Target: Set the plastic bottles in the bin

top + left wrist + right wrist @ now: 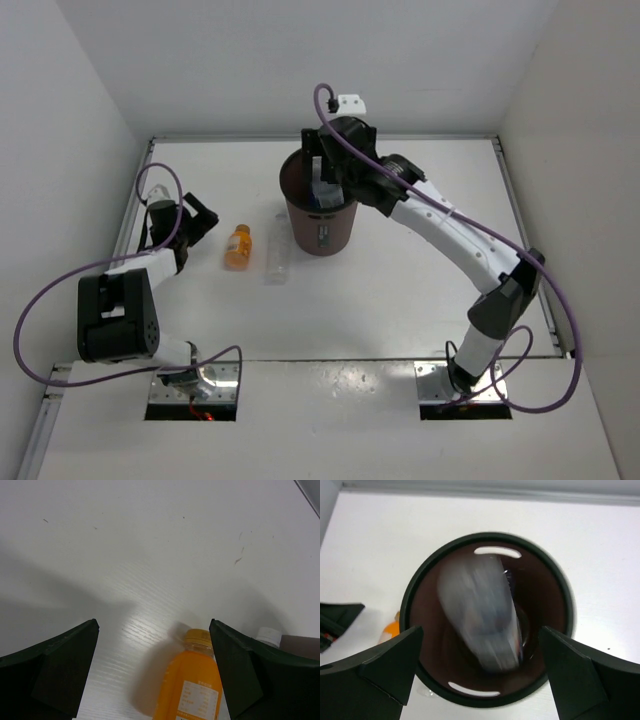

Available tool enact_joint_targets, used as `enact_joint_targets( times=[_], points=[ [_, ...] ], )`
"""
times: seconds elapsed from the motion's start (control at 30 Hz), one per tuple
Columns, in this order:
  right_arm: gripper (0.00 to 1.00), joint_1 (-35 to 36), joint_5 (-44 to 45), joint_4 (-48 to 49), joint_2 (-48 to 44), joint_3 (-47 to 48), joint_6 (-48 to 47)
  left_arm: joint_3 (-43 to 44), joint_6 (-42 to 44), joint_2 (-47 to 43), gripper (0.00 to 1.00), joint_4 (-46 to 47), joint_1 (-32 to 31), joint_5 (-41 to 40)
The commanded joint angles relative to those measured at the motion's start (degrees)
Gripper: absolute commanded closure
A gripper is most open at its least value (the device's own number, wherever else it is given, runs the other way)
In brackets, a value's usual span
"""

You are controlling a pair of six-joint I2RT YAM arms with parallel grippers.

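Right gripper (480,632) hangs spread wide over the bin (410,605); I see a blurred bottle (480,600) inside it. Left gripper (154,630) stands open, the orange bottle (192,680) lying on the table (150,540) near its fingers.

White table (400,290), orange bottle (237,247), slim clear bottle (278,258), brown bin (320,232)

Dark brown round tapered plastic bin (335,226) stands upright, mid-table toward the far edge, and inside its mouth a clear plastic bottle (481,615) is just a blur with a bluish streak. Left of it a short orange plastic bottle (237,246) lies on its side, a slim clear bottle (278,256) lying between them.
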Motion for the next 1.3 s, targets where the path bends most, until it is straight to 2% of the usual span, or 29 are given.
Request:
enact_joint_targets(
  times=[0.0,0.27,0.63,1.2,1.27],
  points=[
    [0.01,-0.1,4.7,3.5,-6.8,0.0,0.4,-0.5,1.0,-1.7,0.0,2.4,0.8,2.6],
    [0.01,-0.1,5.8,5.1,-10.7,-7.4,2.8,0.0,5.4,-2.2,0.0,3.4,0.8,7.7],
    [0.01,-0.1,5.2,5.1,-11.8,-9.8,3.3,0.0,12.5,-2.8,0.0,3.9,-1.6,15.0],
    [0.01,-1.2,5.2,5.6,-16.4,-16.8,7.4,-0.6,16.8,-2.1,0.0,-0.9,-8.4,16.5],
    [0.01,-1.2,5.7,5.6,-17.1,-18.2,7.9,-1.1,15.7,-2.1,0.03,-2.4,-8.4,15.0]
  ],
)
